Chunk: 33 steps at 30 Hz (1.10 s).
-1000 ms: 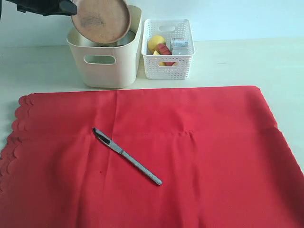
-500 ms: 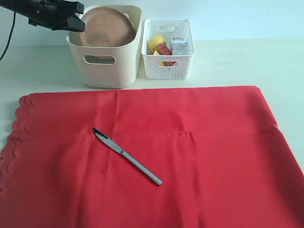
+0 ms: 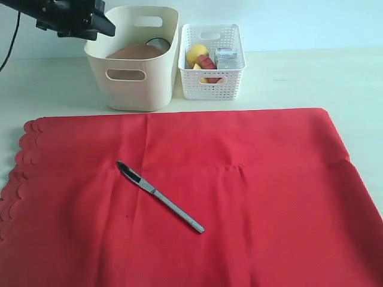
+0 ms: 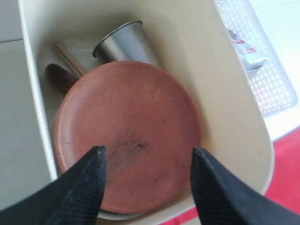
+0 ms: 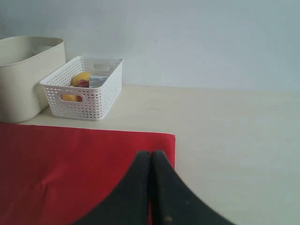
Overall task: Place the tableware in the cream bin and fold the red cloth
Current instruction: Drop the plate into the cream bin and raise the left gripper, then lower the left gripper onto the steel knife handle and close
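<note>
Round brown plate (image 4: 126, 136), just released by the spread fingers (image 4: 89, 187) of the left gripper (image 4: 147, 152), is shown lying in the cream bin (image 4: 229, 117) beside the steel cup (image 4: 124, 42). The right gripper (image 5: 151, 154) is pressed together. 1 metal knife (image 3: 160, 197) remains on the red cloth (image 3: 251, 197), toward its scalloped edge, and is judged next.

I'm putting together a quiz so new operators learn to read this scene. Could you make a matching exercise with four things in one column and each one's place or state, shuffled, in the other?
Column one:
1. round brown plate
2. metal knife
3. yellow lemon
4. right gripper

Column two:
A. lying on the red cloth
B. inside the white lattice basket
C. inside the cream plastic bin
D. shut, holding nothing

Pairs: 1-C, 2-A, 3-B, 4-D
</note>
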Each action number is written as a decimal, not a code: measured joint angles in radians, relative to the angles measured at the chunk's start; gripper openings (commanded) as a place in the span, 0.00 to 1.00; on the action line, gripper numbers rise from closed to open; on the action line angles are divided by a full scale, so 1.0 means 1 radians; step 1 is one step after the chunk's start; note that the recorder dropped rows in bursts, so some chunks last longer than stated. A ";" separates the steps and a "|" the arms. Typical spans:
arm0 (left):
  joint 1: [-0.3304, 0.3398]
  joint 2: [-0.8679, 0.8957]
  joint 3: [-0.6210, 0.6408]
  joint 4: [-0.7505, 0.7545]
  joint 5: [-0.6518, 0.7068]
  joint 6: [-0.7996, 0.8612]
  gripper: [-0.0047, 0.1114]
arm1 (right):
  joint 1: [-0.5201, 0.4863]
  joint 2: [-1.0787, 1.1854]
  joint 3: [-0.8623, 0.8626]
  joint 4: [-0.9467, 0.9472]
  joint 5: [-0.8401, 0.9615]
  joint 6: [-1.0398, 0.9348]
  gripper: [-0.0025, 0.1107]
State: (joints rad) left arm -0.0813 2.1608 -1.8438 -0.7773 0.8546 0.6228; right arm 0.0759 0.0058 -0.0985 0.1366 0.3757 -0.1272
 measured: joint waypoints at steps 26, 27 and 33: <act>-0.121 -0.247 0.212 0.058 0.362 -0.019 0.04 | 0.000 0.000 0.000 0.000 0.002 0.000 0.02; -0.133 -0.254 0.229 0.060 0.362 -0.009 0.04 | 0.000 0.000 0.000 0.000 0.002 0.000 0.02; -0.224 -0.301 0.355 0.080 0.365 0.077 0.04 | 0.000 0.000 0.000 0.000 0.002 0.000 0.02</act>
State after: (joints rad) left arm -0.3057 1.8594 -1.4889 -0.6970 1.2194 0.7002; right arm 0.0759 0.0058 -0.0985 0.1366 0.3774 -0.1272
